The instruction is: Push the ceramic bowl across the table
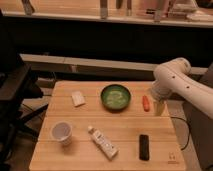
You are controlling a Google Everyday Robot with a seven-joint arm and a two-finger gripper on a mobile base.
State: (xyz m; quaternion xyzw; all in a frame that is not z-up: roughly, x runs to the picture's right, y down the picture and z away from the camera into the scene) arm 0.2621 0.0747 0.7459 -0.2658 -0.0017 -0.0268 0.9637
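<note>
Wooden table (pixel 80 125) bears the ceramic bowl (pixel 116 97), apart from the claw (pixel 159 108); grip state unclear.

Gripper (pixel 159 106) raised on the right side. Just left of it, a small orange thing (pixel 145 102). Far to its left, a little white block (pixel 78 98). Toward the front and left of it: a black bar (pixel 144 147), then a white tube (pixel 103 143) lying flat, then a white paper cup (pixel 62 132) farthest away.

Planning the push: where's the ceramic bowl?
In the camera view, the ceramic bowl sits far-centre on the table, the orange item and gripper to its right.
</note>
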